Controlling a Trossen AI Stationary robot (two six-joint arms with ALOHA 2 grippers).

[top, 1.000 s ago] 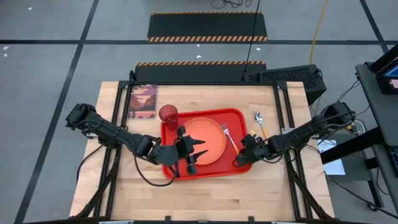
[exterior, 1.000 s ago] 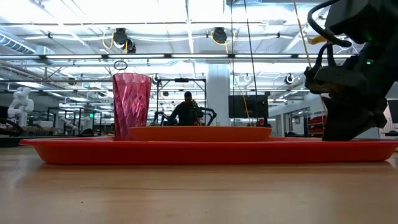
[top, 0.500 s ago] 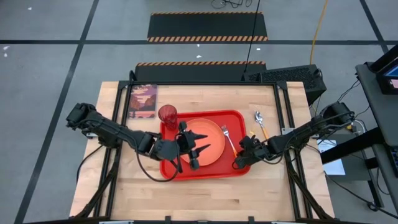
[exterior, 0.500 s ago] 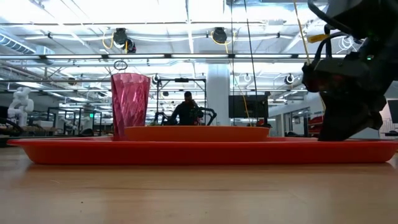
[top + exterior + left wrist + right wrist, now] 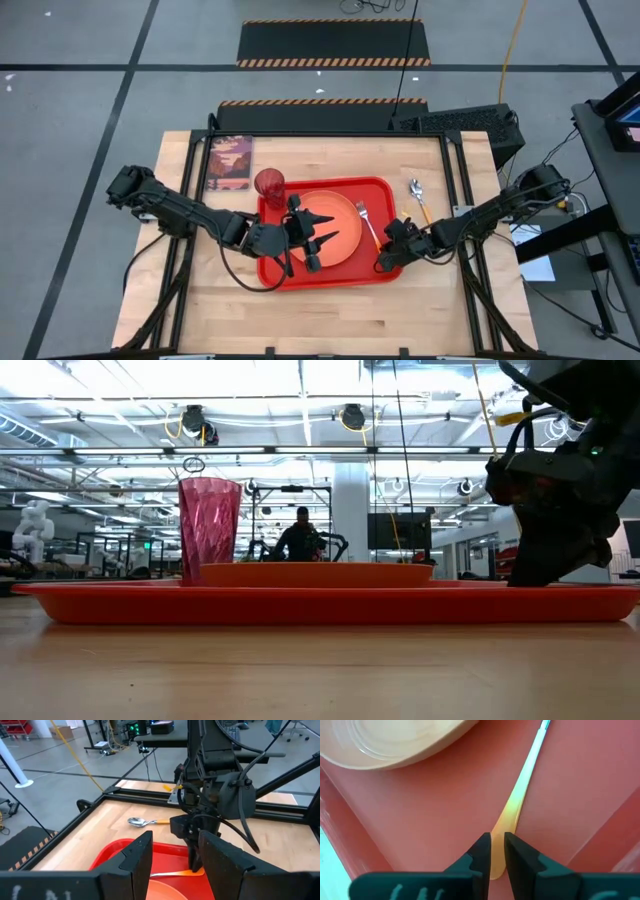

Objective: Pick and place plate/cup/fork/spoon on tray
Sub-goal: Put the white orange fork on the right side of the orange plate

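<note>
Right gripper [image 5: 497,852] fingers nearly closed, pinching fork [image 5: 517,797] handle end, on tray [image 5: 420,820].

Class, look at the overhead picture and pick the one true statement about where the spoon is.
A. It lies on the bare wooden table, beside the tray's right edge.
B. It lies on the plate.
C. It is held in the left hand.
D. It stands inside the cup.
A: the spoon lies on the bare wood of the table, just outside the right rim of the tray.
</note>
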